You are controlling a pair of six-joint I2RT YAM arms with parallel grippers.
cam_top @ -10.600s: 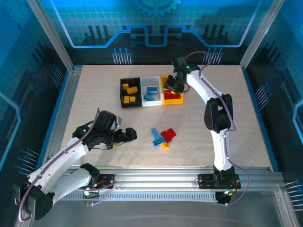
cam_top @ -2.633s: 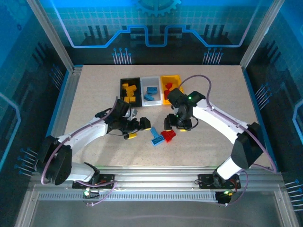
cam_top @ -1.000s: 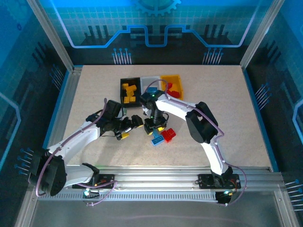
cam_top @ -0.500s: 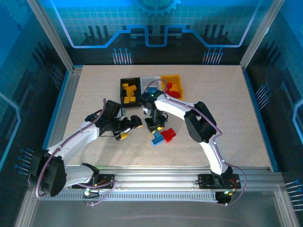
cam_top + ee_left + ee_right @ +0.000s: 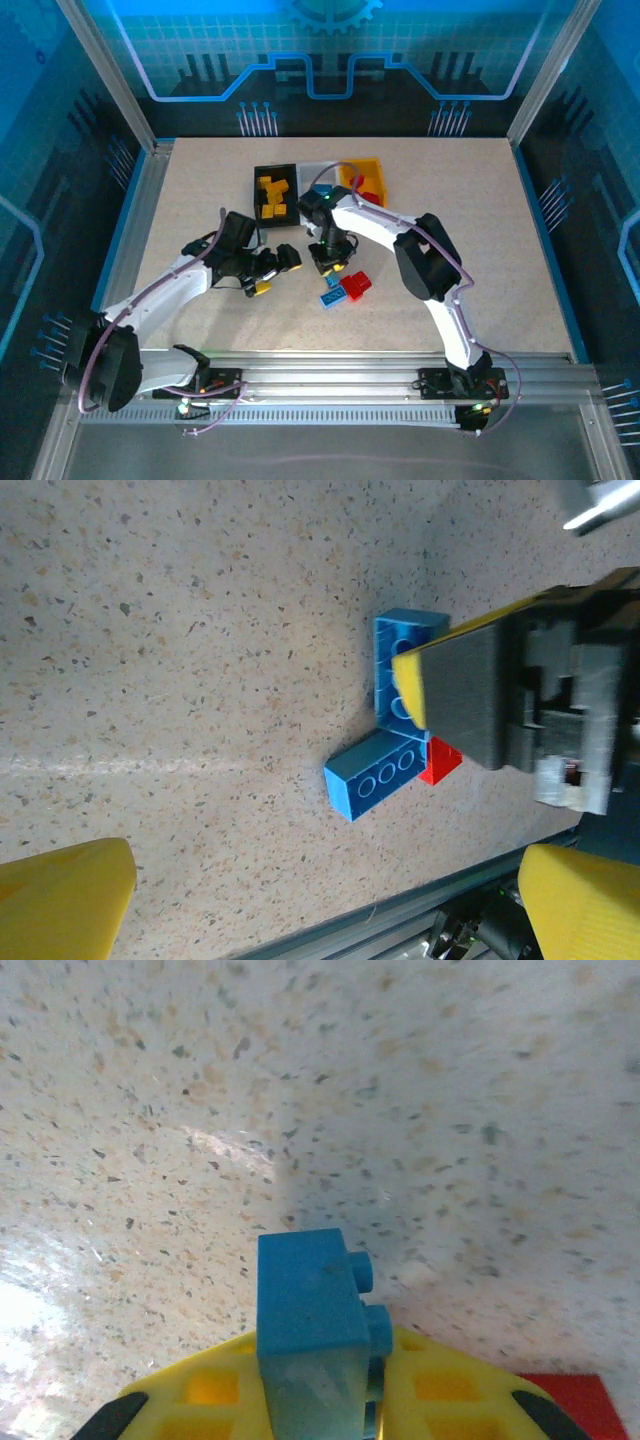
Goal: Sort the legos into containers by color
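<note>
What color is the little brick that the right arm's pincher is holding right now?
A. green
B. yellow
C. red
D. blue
D: in the right wrist view, the right gripper is closed on a blue brick.
</note>
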